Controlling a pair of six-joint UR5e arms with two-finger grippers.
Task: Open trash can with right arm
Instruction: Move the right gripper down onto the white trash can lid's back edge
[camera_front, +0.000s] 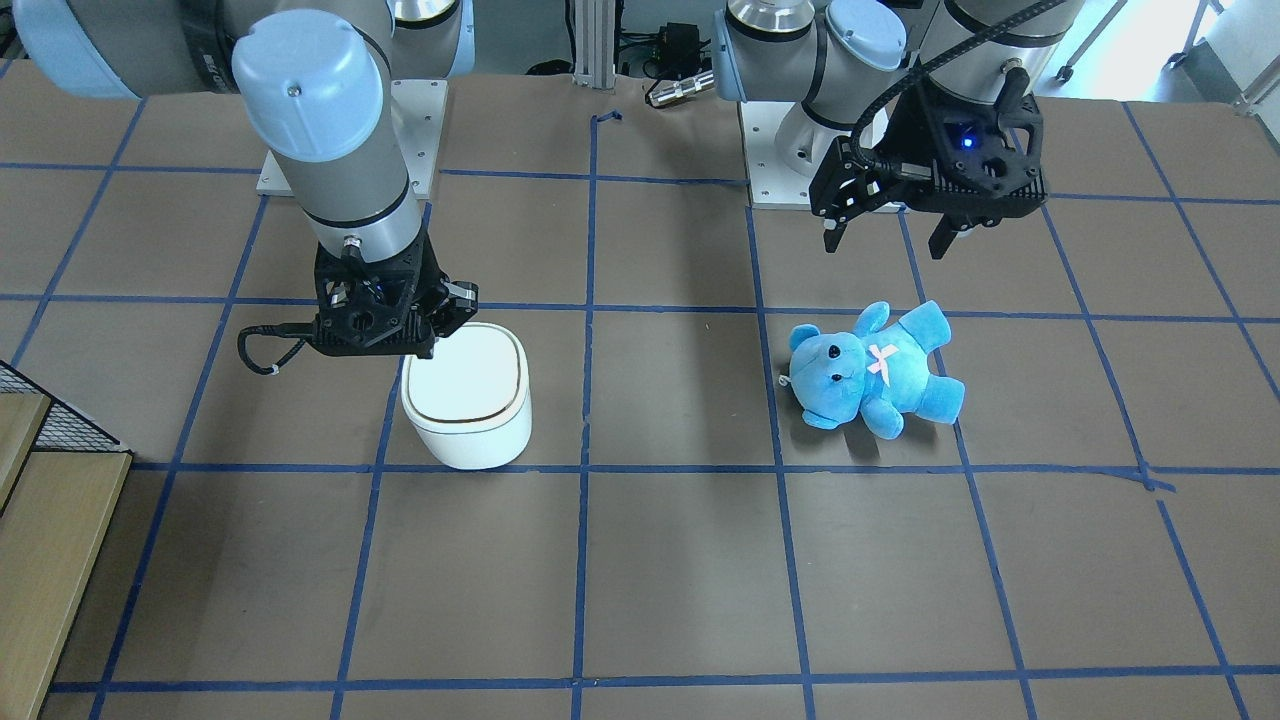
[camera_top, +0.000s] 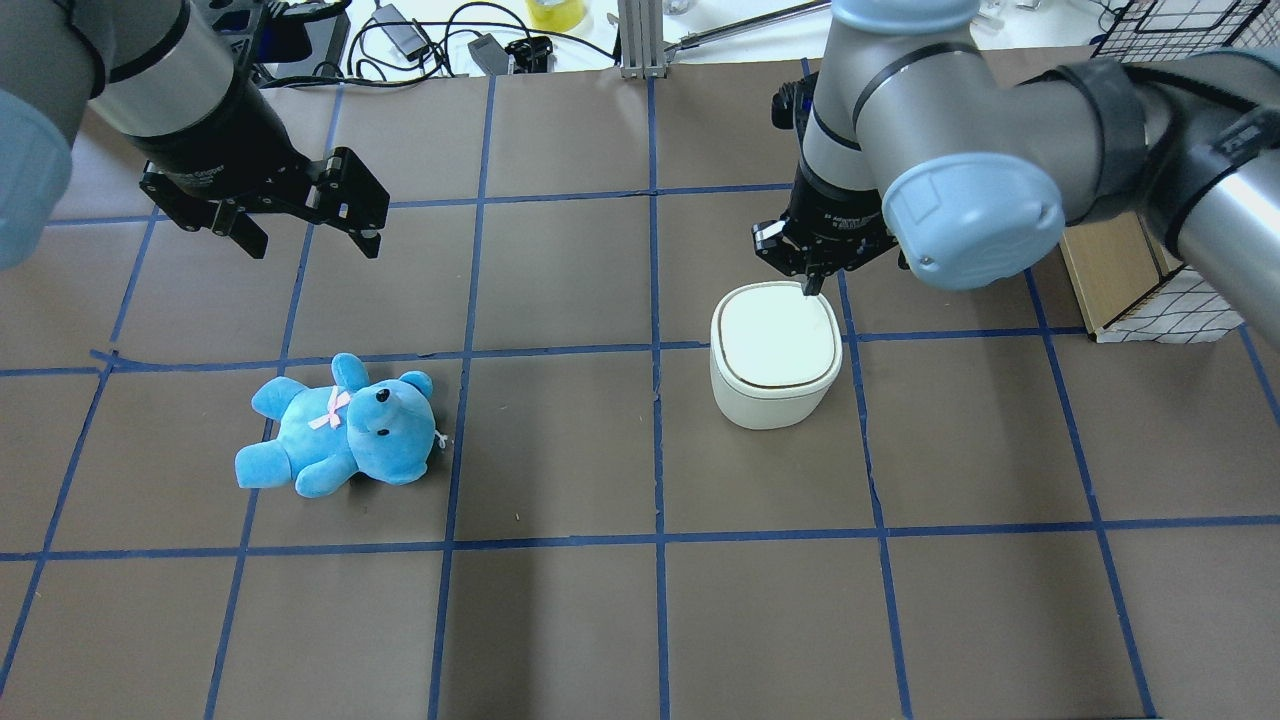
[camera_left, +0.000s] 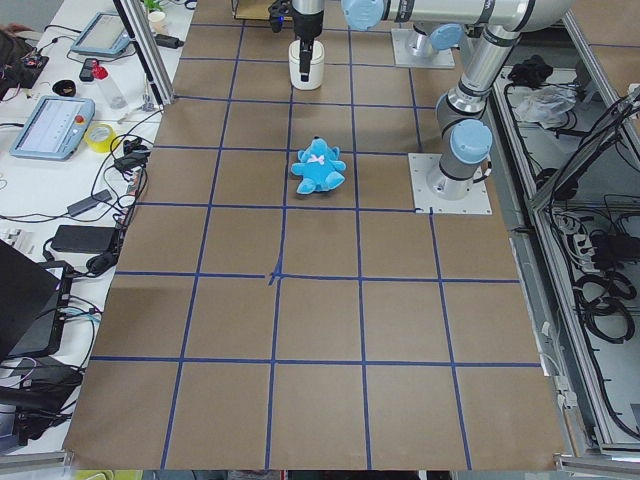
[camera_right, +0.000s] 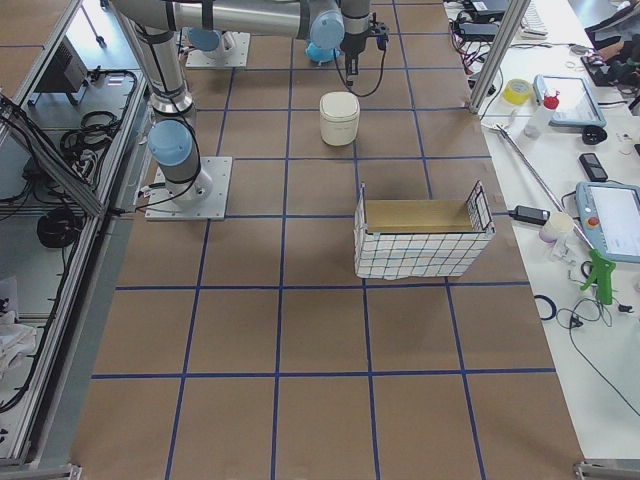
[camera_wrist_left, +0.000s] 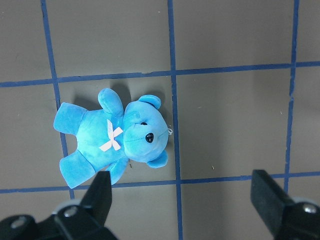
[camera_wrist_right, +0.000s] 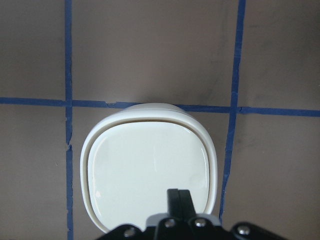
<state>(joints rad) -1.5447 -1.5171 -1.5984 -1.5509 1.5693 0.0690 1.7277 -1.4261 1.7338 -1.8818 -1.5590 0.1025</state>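
The trash can (camera_front: 465, 395) is a small white bin with its flat lid down; it also shows in the overhead view (camera_top: 775, 345) and fills the right wrist view (camera_wrist_right: 147, 170). My right gripper (camera_front: 432, 340) is shut and empty. It points down at the rim of the lid, at the top edge in the overhead view (camera_top: 808, 287) and the near edge in its wrist view (camera_wrist_right: 178, 197). It does not touch the lid. My left gripper (camera_front: 890, 235) is open and empty, hovering above the table (camera_top: 305, 235).
A blue teddy bear (camera_front: 875, 365) lies on its back under the left gripper (camera_wrist_left: 185, 200) and shows in the overhead view (camera_top: 335, 440). A wire-mesh basket with cardboard (camera_right: 420, 240) stands on the table beyond the right arm's side (camera_top: 1130, 290).
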